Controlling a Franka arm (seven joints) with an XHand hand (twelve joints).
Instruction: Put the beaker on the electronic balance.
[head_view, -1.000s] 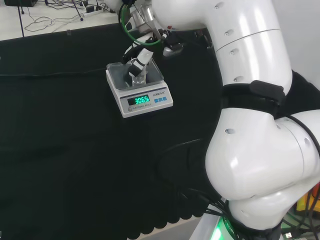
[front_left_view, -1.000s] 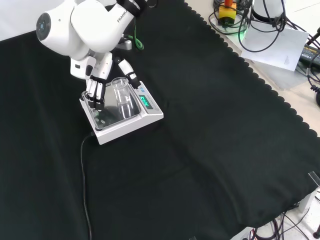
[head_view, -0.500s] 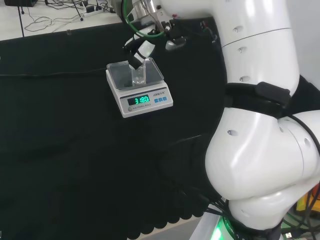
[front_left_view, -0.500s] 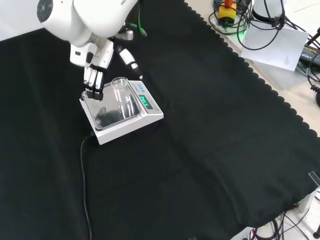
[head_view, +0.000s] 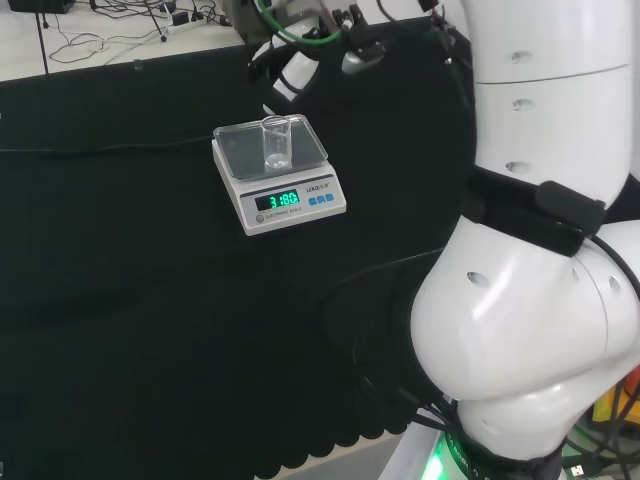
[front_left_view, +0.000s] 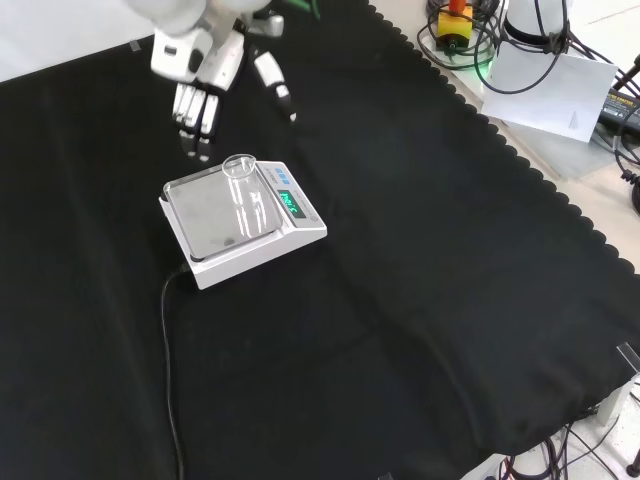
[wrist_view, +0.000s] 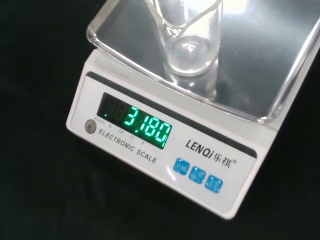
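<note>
Nearest in the head view is the arm's own bulky white body, low at the right, over the black cloth of the worktop (head_view: 150, 330). Beyond it, toward the middle of the cloth, sits the scale (head_view: 278, 178), its green display lit and a cable trailing from it in the front view. The beaker (head_view: 276, 142) stands upright on the scale's shiny pan, clear and seemingly empty, with nothing touching it; the wrist view shows its base (wrist_view: 189, 50) resting flat on the pan. Farther off, the hand (front_left_view: 197, 98) hangs above and behind the scale, well apart from the beaker, its fingers straight and spread, holding nothing.

Judged from this, the task looks essentially done: the beaker is placed and released. What seems left is only for the arm to clear away.
</note>
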